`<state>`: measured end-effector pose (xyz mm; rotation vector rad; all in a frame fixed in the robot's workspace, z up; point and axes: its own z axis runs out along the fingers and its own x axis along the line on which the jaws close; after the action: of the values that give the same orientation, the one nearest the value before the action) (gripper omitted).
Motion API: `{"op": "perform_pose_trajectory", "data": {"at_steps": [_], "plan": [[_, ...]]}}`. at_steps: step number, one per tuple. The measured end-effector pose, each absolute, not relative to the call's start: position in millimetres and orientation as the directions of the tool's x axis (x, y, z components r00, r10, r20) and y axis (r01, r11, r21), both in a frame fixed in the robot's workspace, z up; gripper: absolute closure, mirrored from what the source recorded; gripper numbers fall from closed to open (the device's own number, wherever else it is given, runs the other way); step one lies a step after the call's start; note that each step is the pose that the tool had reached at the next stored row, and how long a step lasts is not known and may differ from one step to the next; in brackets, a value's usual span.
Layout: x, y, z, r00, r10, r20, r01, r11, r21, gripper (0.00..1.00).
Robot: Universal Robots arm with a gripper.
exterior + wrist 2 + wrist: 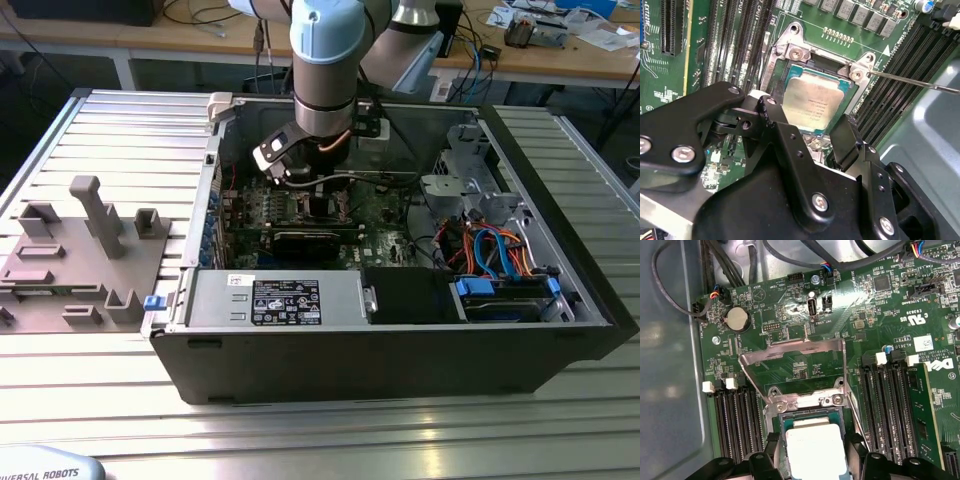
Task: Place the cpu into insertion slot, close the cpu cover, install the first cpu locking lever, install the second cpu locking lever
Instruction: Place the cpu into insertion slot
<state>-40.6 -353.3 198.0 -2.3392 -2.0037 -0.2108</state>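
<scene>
Black tool (809,125), parted, straddling silvery cpu (812,97)

One cpu (815,450) sits in the insertion slot (781,435); at its rim stand one cpu cover (790,346) and two screws (785,402); beyond, one coin battery (737,319).

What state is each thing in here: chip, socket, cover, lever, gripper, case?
Silvery square cpu: seated in the slot, metal face up.
Dark square insertion slot with metal rim: filled by the cpu.
Thin silvery cpu cover frame: open, tipped back off the slot.
Thin metal locking lever: unlatched.
Black gripper: down over the cpu; grip unclear.
Black computer case: side open.
</scene>
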Motion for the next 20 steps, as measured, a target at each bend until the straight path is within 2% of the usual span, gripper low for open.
{"op": "perform_pose_trajectory", "data": {"at_steps": [7, 12, 20], "plan": [[-40.5, -354.1, 202.2, 0.149, 0.979, 0.137, 0.987, -0.157, 0.048, 0.38], [-40.5, -354.0, 202.2, 0.101, 0.99, 0.101, 0.993, -0.107, 0.052, 0.38], [-41.7, -347.6, 202.2, 0.083, 0.992, 0.095, 0.995, -0.089, 0.053, 0.38]]}}
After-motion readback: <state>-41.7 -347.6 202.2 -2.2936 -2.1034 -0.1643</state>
